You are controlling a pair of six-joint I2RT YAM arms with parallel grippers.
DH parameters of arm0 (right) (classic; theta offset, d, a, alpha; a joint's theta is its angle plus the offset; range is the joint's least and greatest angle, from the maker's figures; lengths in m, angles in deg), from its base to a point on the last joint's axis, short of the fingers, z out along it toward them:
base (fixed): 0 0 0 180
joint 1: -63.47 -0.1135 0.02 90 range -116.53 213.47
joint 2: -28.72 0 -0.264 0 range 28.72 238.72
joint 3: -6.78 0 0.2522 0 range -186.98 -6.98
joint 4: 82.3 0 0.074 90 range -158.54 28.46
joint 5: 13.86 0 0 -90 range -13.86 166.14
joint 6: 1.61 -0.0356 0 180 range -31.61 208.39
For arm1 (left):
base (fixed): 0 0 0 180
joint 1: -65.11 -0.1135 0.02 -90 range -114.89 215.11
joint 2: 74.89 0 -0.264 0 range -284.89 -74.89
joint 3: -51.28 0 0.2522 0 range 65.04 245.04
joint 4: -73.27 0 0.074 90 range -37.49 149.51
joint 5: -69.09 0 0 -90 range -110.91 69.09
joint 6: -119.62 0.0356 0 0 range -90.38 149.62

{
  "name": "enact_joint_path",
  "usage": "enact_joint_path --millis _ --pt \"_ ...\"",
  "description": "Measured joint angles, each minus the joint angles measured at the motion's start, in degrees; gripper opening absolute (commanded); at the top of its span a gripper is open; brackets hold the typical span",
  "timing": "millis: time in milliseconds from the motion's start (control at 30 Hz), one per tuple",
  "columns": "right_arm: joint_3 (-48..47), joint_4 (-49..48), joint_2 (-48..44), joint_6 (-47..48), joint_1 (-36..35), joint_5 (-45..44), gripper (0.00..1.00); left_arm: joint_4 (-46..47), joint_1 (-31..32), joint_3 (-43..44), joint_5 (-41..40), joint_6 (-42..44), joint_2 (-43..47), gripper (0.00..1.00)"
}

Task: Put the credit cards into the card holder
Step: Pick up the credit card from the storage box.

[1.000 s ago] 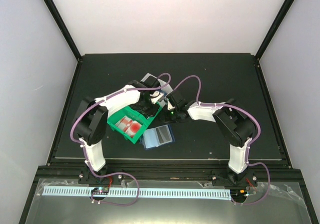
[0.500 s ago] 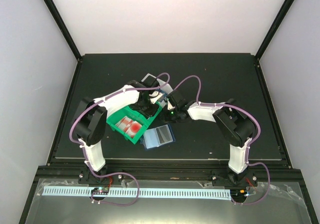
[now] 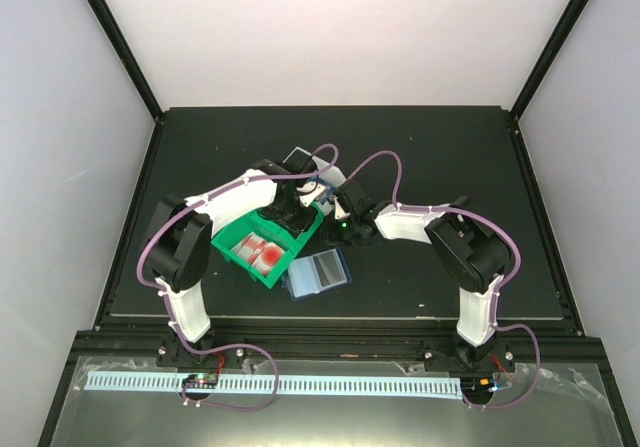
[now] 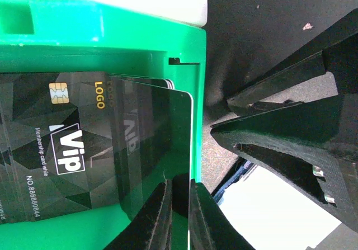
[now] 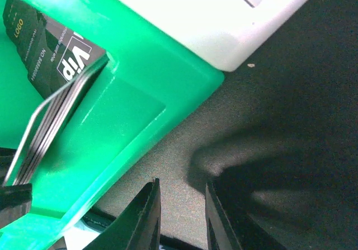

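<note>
From above, a green plastic bin (image 3: 232, 257), a box with an open top, sits on the dark flat counter (image 3: 450, 147). Thin red and white cards (image 3: 262, 253) lie in its near part. The dark blue folding card holder (image 3: 318, 272) with clear plastic sleeves lies open on the counter, just beside the bin's near corner. No card shows in it yet. The left claw (image 3: 298, 207) reaches down into the far part of the bin. The right claw (image 3: 335, 205) is close beside it, just outside the bin. The 2 arms hide what is under them.

The left wrist view shows thin black cards (image 4: 50, 149) with a gold chip and the word "Vip", stacked in the bin. The top black card (image 4: 151, 144) is tipped up off the stack. Its edge runs down between the 2 fingers (image 4: 154, 222) of the left claw. The fingers are almost pressed together, so I think they are pinching this 1 card.

In the right wrist view, the right claw hangs over the bare counter. Its fingers are a little spread and hold nothing. The green bin's corner and a white plastic bin (image 5: 263, 15) sit ahead of it.

The step is picking 1 card. To do it well, I think the left claw should squeeze tight and lift slowly. It must take only the top card and not bump the green wall. The right claw should stay out of the way.
</note>
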Motion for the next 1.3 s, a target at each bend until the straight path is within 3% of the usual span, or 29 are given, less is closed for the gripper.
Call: enact_joint_path --millis 300,1300 --pt "0.0 -0.2 0.1 0.0 0.0 0.1 0.25 -0.2 -0.4 0.0 -0.2 0.0 0.4 0.04" --pt "0.0 -0.3 0.1 0.0 0.0 0.2 0.25 -1.1 -1.9 -0.4 3.1 0.0 2.8 0.06"
